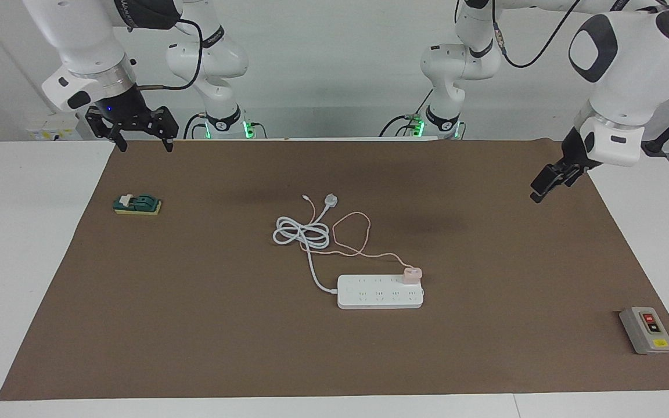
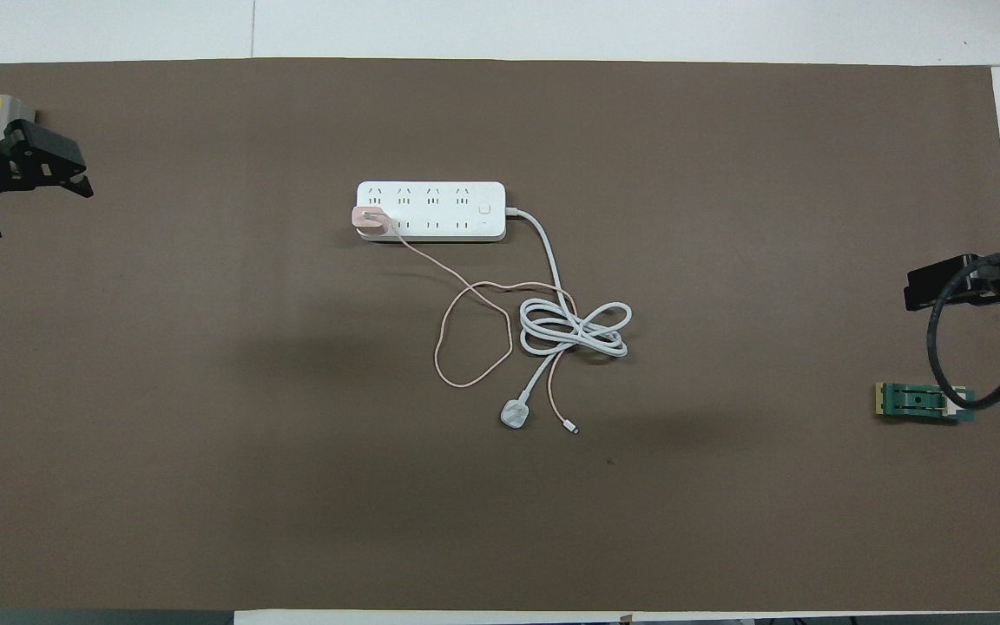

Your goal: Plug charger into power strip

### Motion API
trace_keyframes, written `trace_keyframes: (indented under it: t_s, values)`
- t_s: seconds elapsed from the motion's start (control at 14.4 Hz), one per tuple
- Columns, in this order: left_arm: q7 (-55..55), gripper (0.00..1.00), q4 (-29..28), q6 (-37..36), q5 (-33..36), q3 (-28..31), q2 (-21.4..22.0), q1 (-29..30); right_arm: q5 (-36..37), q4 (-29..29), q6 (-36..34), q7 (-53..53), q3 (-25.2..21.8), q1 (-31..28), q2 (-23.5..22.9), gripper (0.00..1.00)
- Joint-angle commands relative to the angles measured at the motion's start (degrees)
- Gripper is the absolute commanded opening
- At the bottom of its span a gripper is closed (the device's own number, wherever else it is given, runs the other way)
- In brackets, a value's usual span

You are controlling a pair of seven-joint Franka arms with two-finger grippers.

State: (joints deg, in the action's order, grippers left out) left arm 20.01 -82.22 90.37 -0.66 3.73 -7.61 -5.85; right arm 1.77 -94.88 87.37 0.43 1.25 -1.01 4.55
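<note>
The pale pink charger (image 1: 412,273) stands on the white power strip (image 1: 378,292), on the end socket of the row nearer to the robots, toward the left arm's end; its prongs are hidden. It also shows in the overhead view (image 2: 368,219) on the strip (image 2: 439,198). Its thin pink cable (image 1: 351,232) loops toward the robots. My left gripper (image 1: 538,194) is open and empty, raised over the mat's edge at the left arm's end, well away from the strip. My right gripper (image 1: 144,146) is open and empty and waits over the middle of the mat's edge at the right arm's end.
The strip's thick white cord (image 1: 302,232) lies coiled nearer to the robots and ends in a white plug (image 1: 330,201). A grey button box (image 1: 647,330) sits at the left arm's end. A green block on a yellow pad (image 1: 137,204) lies at the right arm's end.
</note>
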Motion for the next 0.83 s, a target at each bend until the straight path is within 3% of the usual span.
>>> trace_keyframes:
  t_s: [0.0,0.28,0.76]
  values:
    - [-5.8,1.0,-5.3,-3.5,1.0,-0.6,6.0,0.6,0.5,-0.3,-1.0,-1.8,0.2,-0.6,0.8,1.0]
    - [-10.7,1.0,-14.5,-3.3,1.1,-0.6,13.3,2.2,0.5,-0.3,-1.1,-1.8,0.2,-0.6,0.8,1.0]
    - [-10.8,1.0,-14.2,0.9,0.7,-1.1,13.0,1.5,0.5,-0.3,-1.1,-1.8,0.2,-0.6,0.8,1.0]
